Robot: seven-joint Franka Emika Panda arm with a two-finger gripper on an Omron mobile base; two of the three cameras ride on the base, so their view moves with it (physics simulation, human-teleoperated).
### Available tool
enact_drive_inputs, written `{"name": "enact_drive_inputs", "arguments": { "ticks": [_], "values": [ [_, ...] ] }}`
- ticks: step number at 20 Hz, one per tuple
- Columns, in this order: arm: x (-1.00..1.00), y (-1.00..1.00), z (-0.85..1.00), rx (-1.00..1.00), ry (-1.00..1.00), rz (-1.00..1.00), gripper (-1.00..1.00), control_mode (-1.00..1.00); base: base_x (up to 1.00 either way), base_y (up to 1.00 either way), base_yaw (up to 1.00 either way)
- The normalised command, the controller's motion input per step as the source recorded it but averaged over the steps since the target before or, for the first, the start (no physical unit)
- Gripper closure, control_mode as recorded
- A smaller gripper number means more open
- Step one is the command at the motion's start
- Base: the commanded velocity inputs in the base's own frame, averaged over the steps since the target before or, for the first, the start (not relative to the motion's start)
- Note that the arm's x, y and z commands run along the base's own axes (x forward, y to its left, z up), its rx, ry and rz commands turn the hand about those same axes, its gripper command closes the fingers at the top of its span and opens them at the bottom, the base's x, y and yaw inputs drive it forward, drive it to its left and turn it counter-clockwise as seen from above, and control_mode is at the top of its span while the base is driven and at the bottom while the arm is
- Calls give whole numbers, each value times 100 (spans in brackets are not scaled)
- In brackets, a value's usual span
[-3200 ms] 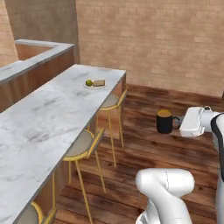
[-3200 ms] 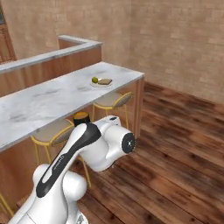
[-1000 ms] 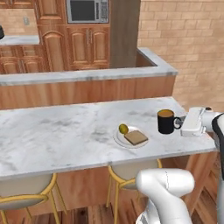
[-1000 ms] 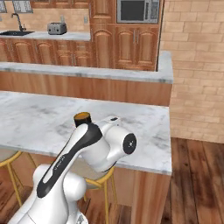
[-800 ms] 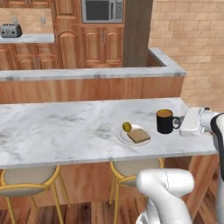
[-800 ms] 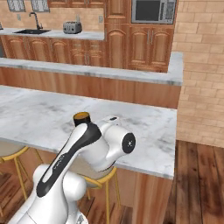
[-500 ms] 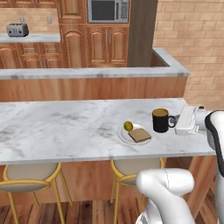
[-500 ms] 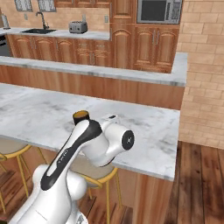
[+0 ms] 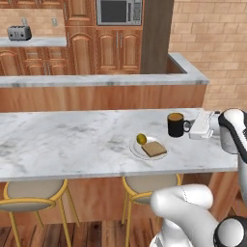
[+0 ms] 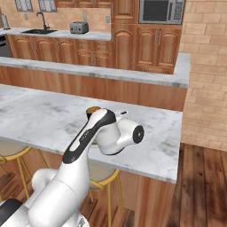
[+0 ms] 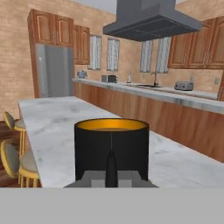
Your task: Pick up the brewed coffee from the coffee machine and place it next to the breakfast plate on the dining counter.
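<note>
Here, left to right across the left base view:
Toaster: silver toaster [image 9: 20, 33] on the far worktop at upper left, well apart from everything on the near counter.
Stools: yellow-legged stools [image 9: 32, 201] tucked under the near edge of the dining counter.
Dining counter: long marbled dining counter [image 9: 72, 142] spanning the view, with a raised ledge behind it.
Breakfast plate: breakfast plate [image 9: 137, 150] right of the counter's middle, carrying toast and a yellow-green fruit.
Brewed coffee: black mug of brewed coffee [image 9: 176, 125] just right of and behind the plate, near it but not touching; whether its base touches the counter is unclear.
Gripper: gripper [image 9: 192, 127] reaching in from the right, fingers clamped on the mug's handle side; in the hand view the mug [image 11: 111, 149] sits directly before the fingertips.
Right base view: only the coffee's brown top [image 10: 92, 109] peeks over the arm.
</note>
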Motion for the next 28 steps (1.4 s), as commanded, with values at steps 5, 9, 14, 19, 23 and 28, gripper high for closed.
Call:
{"name": "enact_drive_inputs", "arguments": {
  "ticks": [5,9,14,19,23,28],
  "values": [
    [56,-38,-9,0,0,0,100,-100,0,0,0],
    [42,-41,-33,-4,0,0,100,-100,0,0,0],
    [30,-38,-65,-7,0,0,100,-100,0,0,0],
    [30,-19,-68,-10,0,0,100,-100,0,0,0],
    [34,-8,-58,-7,0,0,100,-100,0,0,0],
    [44,-9,-43,-1,0,0,100,-100,0,0,0]
  ]
}}
